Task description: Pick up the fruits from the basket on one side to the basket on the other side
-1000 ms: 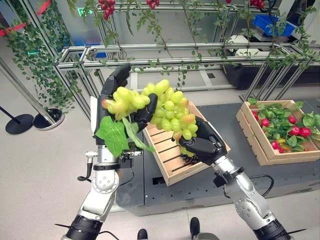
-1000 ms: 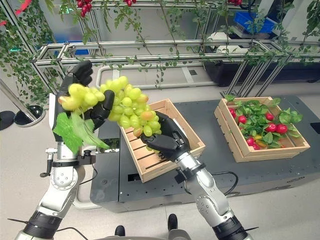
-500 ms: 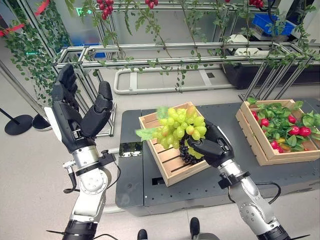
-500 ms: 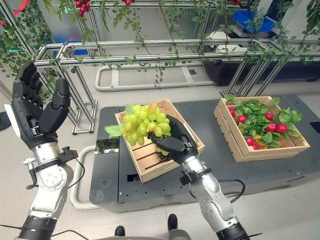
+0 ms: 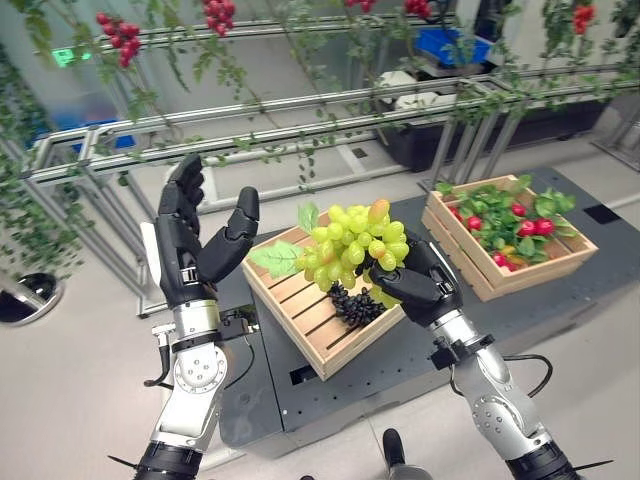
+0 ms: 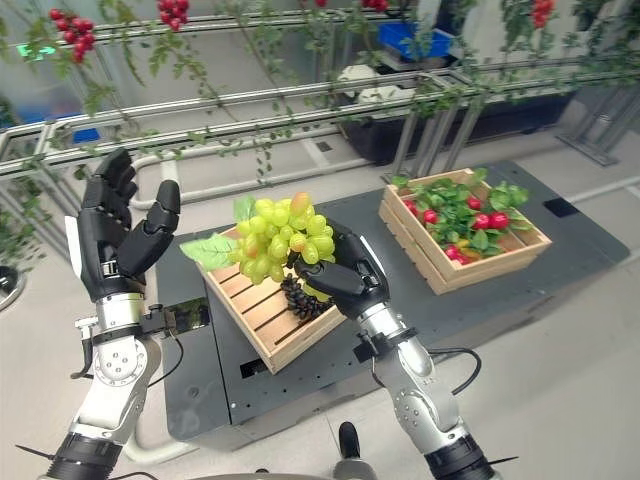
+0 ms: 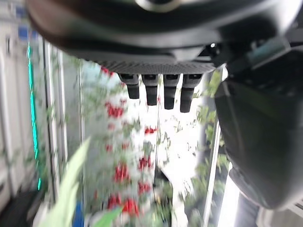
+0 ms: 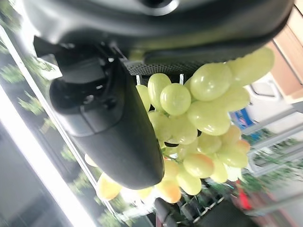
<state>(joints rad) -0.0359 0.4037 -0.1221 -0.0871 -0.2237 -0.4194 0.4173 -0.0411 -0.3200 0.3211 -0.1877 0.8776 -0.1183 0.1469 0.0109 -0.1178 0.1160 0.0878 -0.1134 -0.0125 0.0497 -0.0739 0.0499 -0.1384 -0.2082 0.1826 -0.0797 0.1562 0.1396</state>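
Observation:
My right hand (image 5: pixel 422 286) is shut on a bunch of green grapes (image 5: pixel 356 240) with a green leaf, and holds it high above the slatted wooden crate (image 5: pixel 298 326) in the middle. The grapes (image 8: pixel 199 109) bulge past its thumb in the right wrist view. A small bunch of dark grapes (image 5: pixel 350 306) lies in that crate under the green bunch. My left hand (image 5: pixel 196 242) is raised to the left of the crate, open, fingers spread and holding nothing. A second wooden crate (image 5: pixel 478 283) at the right holds leaves and red fruits (image 5: pixel 532 227).
Both crates stand on a dark low platform (image 5: pixel 430 345), whose front edge is close to me. Behind it runs a metal frame (image 5: pixel 300 125) hung with vines and red berries. Pale floor lies left of the platform.
The left hand let go of the green grapes and drew away to the left, open. The right hand keeps the bunch over the middle crate. The camera has shifted.

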